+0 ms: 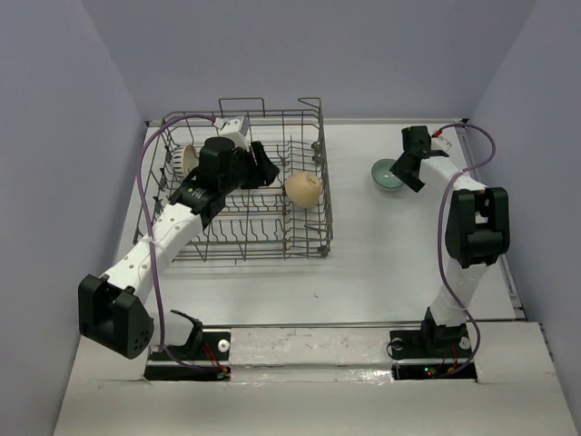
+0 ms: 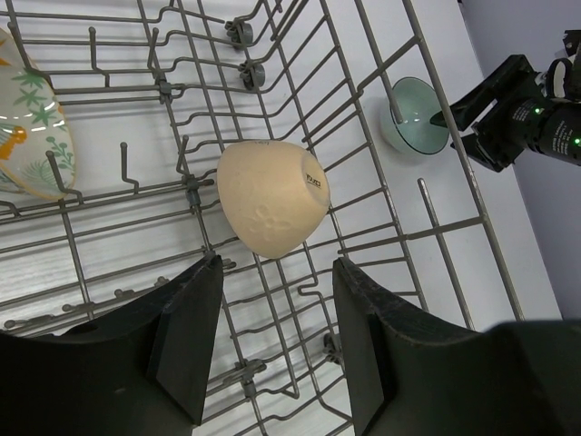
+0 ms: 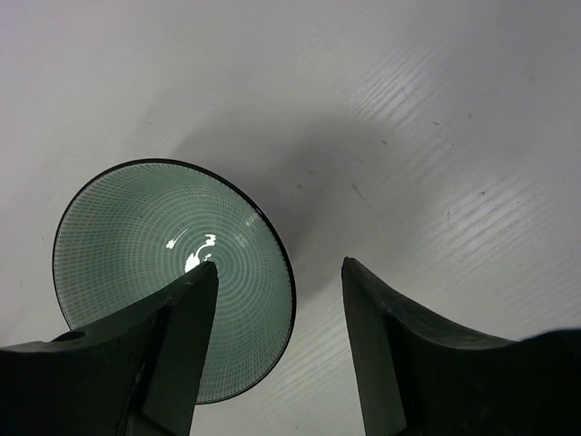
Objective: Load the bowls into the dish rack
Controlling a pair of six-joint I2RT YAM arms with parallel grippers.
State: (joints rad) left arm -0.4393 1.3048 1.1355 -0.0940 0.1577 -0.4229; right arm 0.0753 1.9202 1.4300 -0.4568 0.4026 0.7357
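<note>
The left arm reaches from its base diagonally over the dish rack (image 1: 309, 232), wrist bent so the left gripper (image 2: 277, 268) points mostly sideways above the wires; its jaws stand apart, holding nothing, the tan bowl (image 2: 272, 195) lying on its side on the tines just beyond the tips. A floral bowl (image 2: 27, 136) leans at the rack's far-left side. The right arm rises, folds at the elbow and stretches toward the far wall; the right gripper (image 3: 280, 268) hangs over the teal bowl (image 3: 154, 245), jaws parted and empty, one finger above its rim. That bowl sits upright on the white table (image 1: 381, 263), well apart from the rack, between pale lavender walls (image 1: 318, 54)
</note>
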